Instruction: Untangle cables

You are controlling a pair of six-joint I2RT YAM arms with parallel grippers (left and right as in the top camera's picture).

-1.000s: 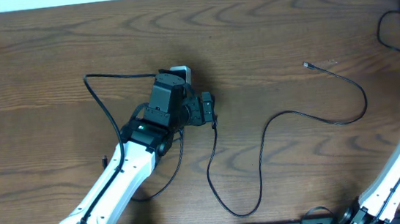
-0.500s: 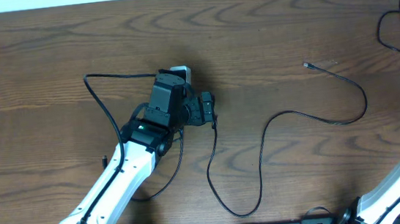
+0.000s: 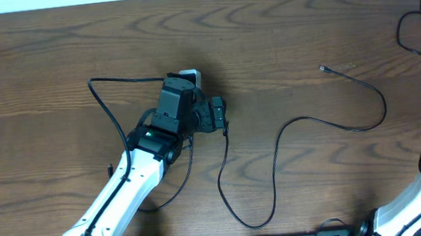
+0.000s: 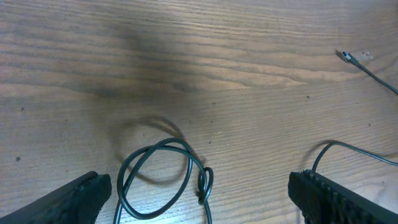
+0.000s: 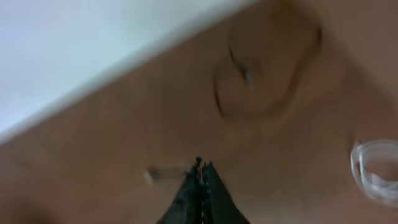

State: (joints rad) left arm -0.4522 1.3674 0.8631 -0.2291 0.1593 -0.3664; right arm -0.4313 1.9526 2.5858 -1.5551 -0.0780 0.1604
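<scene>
Left gripper [image 3: 219, 119]: released, fingers [image 4: 74, 198] spread wide, nothing held. Directly below and between them, a small closed loop [image 4: 168, 141] of the black cable [image 3: 219, 181], crossing itself at a twist [image 4: 206, 182] on the loop's right side.

From the loop, a long run toward the robot base, then a U-bend back up and off to the right, ending at the plug [image 3: 322, 68] on the bare table [image 3: 48, 41]. Long axis of the free length — rightward from the loop.

Right gripper [image 5: 202, 179]: clenched, nothing visible between the fingers, view blurred. Arm raised high at the table's right side, well apart from the loop.

Second cable [image 3: 412, 36]: far right corner, separate.

Likely next step — close the left gripper on the loop beside the twist and draw it away from the plug end. Left arm nearer by far.
</scene>
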